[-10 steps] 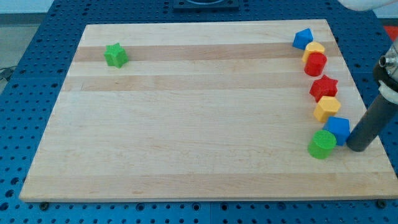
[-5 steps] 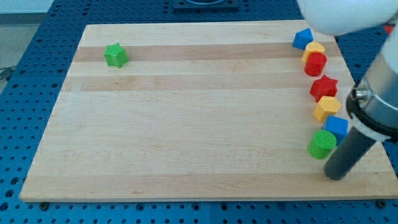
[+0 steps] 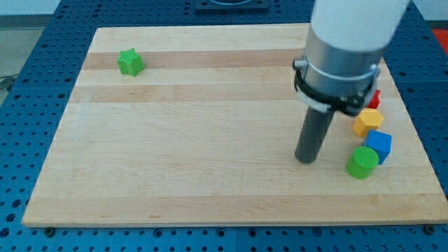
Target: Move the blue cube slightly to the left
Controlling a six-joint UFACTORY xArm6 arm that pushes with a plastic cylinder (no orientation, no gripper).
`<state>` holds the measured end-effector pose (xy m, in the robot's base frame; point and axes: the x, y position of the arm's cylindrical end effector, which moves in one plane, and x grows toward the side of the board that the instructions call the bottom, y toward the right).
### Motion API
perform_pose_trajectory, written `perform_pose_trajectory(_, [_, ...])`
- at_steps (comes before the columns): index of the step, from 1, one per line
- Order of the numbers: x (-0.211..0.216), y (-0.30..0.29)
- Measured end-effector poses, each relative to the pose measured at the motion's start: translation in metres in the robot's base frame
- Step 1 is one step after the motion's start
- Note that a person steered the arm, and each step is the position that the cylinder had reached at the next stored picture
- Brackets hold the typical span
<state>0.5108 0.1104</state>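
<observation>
Change: your tip (image 3: 306, 160) has swung from the right of the blocks to their left.
Blue cube (image 3: 379, 145): low on the bench's (image 3: 210, 140) right side, touching the green cylinder (image 3: 362, 162); corner points down; no long side.
Pincer: none, only a rod.

One camera looks down at a slant from the near edge, taking in the whole wooden board (image 3: 210, 140).
</observation>
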Motion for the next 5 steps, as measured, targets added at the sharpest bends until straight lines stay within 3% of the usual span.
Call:
perform_pose_trajectory(2, [-0.051,0.026])
perform_pose_trajectory(5, [-0.025,0.039])
